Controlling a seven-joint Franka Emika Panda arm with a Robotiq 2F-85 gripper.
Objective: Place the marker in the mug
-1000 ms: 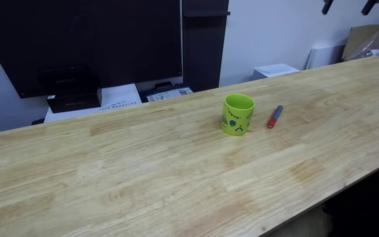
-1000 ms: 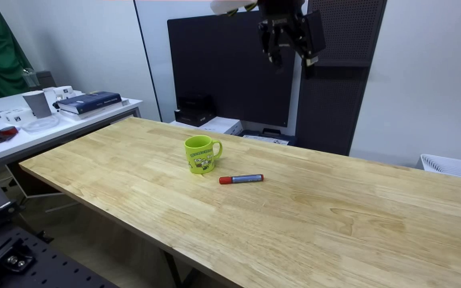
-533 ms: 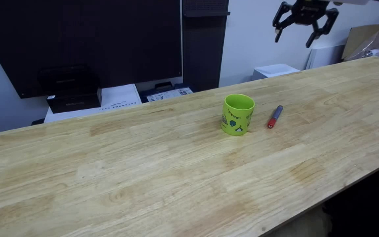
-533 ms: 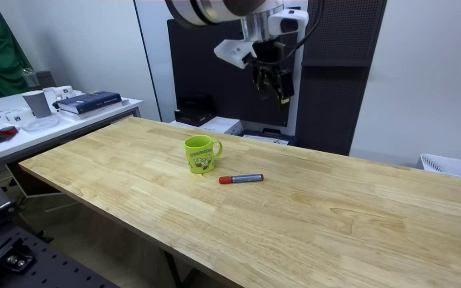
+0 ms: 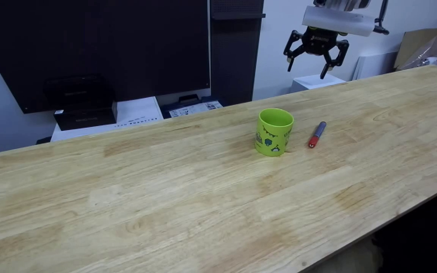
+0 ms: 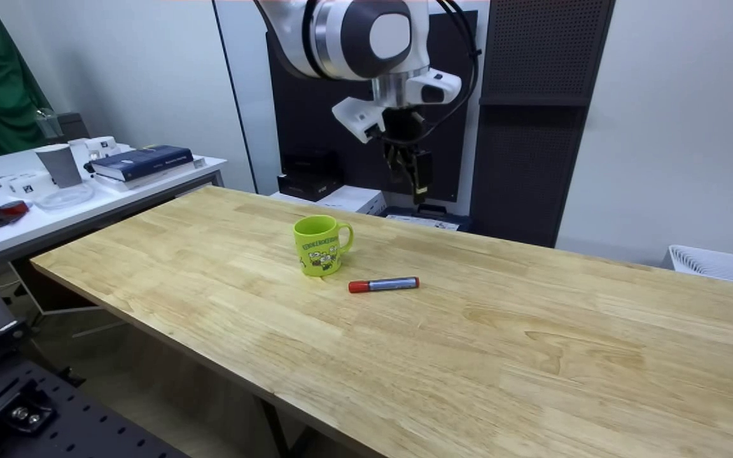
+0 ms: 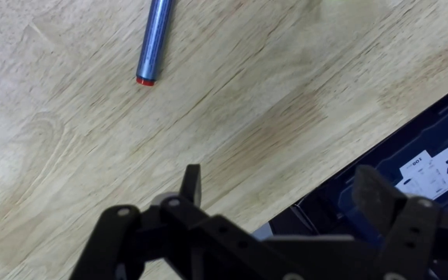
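Note:
The lime-green mug (image 5: 273, 137) stands upright on the wooden table in both exterior views (image 6: 317, 247). It has dark printed marks and a handle on one side. The marker (image 5: 317, 135), red with a bluish barrel, lies on the table beside the mug, apart from it (image 6: 383, 284). In the wrist view the marker's barrel and red end (image 7: 153, 44) show at the top left; its cap is out of frame. My gripper (image 5: 306, 73) is open and empty, well above the table near its far edge (image 7: 278, 171). It also shows in an exterior view (image 6: 414, 187).
The wooden table (image 5: 146, 204) has its far edge below my gripper. Beyond it are a blue case (image 7: 364, 210) and a white box (image 5: 315, 81). A white side table (image 6: 169, 181) with books (image 6: 144, 163) and a grey cup (image 6: 59, 164) stands apart.
The arm has come down from above into both exterior views, with the gripper lower and nearer the mug and marker. The mug and marker have not moved.

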